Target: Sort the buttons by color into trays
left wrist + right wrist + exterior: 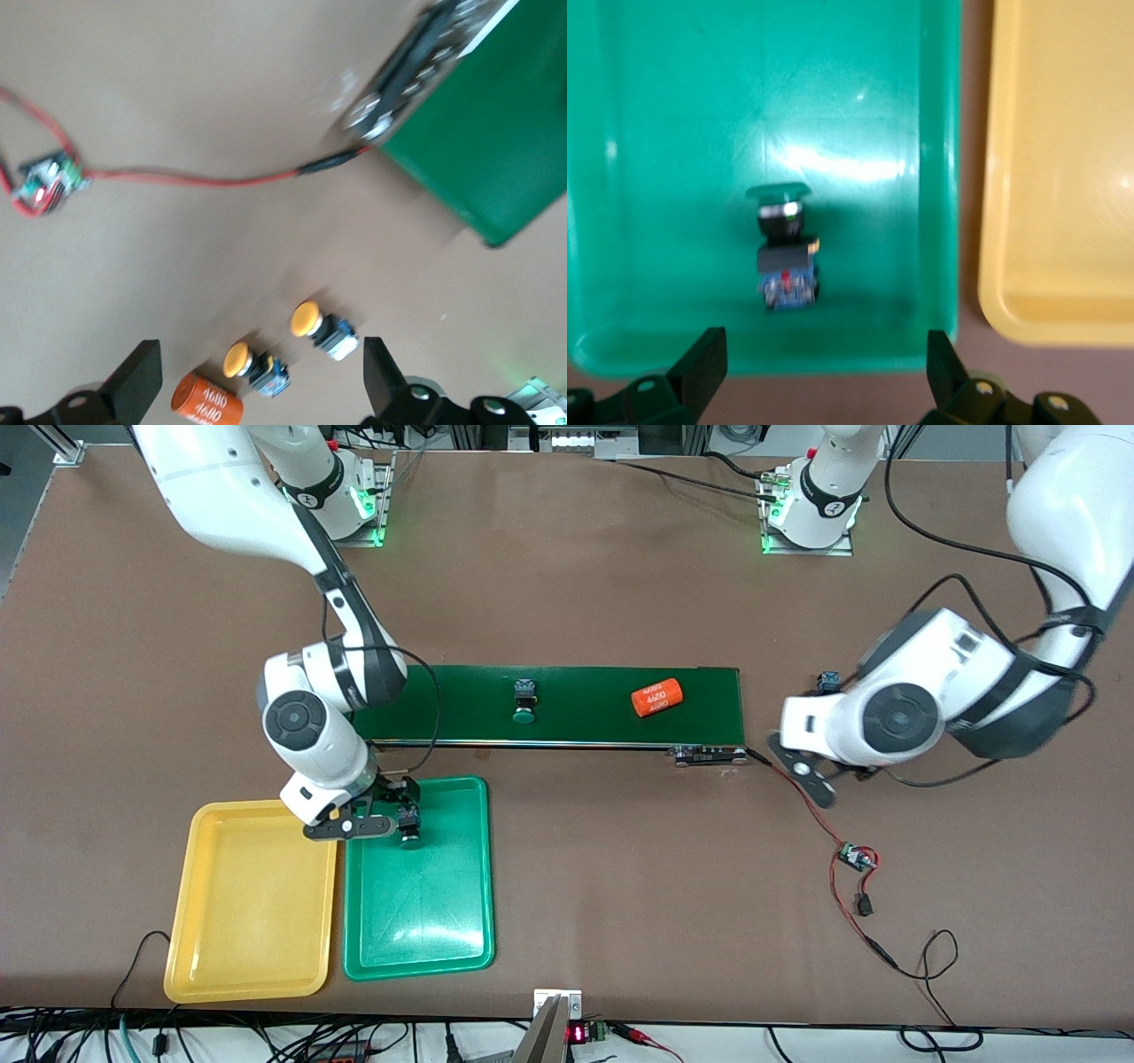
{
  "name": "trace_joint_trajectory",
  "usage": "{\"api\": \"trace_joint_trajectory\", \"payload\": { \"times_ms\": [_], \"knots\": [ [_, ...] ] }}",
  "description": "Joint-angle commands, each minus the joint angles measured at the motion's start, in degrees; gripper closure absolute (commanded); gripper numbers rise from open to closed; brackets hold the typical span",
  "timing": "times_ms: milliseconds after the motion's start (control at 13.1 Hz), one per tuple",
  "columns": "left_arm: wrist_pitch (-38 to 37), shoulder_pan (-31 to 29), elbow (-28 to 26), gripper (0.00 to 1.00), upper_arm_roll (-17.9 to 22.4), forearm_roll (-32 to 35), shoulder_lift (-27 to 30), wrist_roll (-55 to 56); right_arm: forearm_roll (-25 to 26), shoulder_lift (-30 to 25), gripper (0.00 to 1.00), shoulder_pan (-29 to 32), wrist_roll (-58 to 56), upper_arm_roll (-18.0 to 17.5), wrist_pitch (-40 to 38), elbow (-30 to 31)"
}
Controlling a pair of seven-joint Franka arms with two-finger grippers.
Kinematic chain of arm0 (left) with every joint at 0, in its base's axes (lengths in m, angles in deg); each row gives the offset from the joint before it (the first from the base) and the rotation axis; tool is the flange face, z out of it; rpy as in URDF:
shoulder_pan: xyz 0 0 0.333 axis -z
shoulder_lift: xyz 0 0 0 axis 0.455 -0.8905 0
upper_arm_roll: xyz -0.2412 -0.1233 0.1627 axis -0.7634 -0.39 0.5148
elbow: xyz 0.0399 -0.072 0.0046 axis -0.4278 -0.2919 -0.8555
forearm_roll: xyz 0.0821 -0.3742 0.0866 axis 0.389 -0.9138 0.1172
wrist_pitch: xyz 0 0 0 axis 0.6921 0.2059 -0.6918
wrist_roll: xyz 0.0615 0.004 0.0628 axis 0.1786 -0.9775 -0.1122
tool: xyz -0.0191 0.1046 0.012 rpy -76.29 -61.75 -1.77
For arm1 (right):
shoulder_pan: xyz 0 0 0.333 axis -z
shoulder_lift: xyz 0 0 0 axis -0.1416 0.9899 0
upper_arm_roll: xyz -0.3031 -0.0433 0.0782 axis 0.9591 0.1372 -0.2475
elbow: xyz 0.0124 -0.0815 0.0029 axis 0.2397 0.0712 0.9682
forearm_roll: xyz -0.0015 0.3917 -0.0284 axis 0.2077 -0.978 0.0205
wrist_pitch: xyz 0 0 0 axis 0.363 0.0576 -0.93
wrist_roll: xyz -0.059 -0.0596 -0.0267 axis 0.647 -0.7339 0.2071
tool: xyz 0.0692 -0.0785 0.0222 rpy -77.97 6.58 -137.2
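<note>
1. The table is brown and carries everything here.
2. The conveyor belt, long and dark green, lies across the table's middle.
3. The yellow tray lies near the front camera at the right arm's end of the table, with nothing in it.
4. The green tray lies just beside the yellow one, toward the left arm's end.
5. The right gripper is over the green tray's end nearest the belt, jaws wide apart and holding nothing.
6. The left gripper is over bare table off the belt's end, jaws wide apart and holding nothing.
7. An orange cylinder printed "4680" lies on the belt; a second cylinder with the same print lies on the table under the left gripper.
8. One green button lies on its side in the green tray under the right gripper.
9. Another green button lies on the belt.
10. Two yellow buttons lie on the table beside the second cylinder.
</note>
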Motion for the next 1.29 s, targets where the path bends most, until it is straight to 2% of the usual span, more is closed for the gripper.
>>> {"api": "trace_joint_trajectory", "payload": {
  "times_ms": [0, 228, 380, 608, 837, 1065, 1217],
  "knots": [
    [-0.6, 0.5, 2.9, 0.0, 1.1, 2.6, -0.1, -0.6, -0.3, -9.1, 0.0, 0.0, 4.3, -1.6, -4.5, 7.3],
    [-0.6, 3.8, 7.8, 0.0, 4.1, 1.8, -0.2, -0.2, -2.0, -15.0, 0.0, -0.2, 9.9, -6.0, -6.1, 14.1],
    [-0.7, 7.5, 12.2, 0.0, 4.7, 1.8, -0.2, 0.9, -2.1, -15.8, 0.0, -0.2, 11.1, -9.4, -5.6, 16.0],
    [-4.0, 10.9, 15.3, 0.0, 5.9, 1.4, -0.2, 13.6, -2.1, -15.6, 0.0, -0.4, 20.1, -14.0, -0.7, 17.7],
    [-6.4, 11.4, 15.4, 0.0, 5.8, -0.5, -0.1, 24.9, -2.1, -15.4, 0.0, -2.6, 21.3, -14.2, 3.1, 20.2],
    [-7.8, 11.1, 16.0, 0.0, 6.1, -1.1, 0.0, 26.0, -2.1, -14.8, 0.0, -4.6, 22.1, -14.2, 4.6, 21.9],
    [-7.2, 10.9, 16.6, 0.0, 8.4, -4.1, 0.3, 25.9, -2.1, -14.8, 0.0, -5.2, 22.6, -14.2, 4.6, 22.9]
  ]
}}
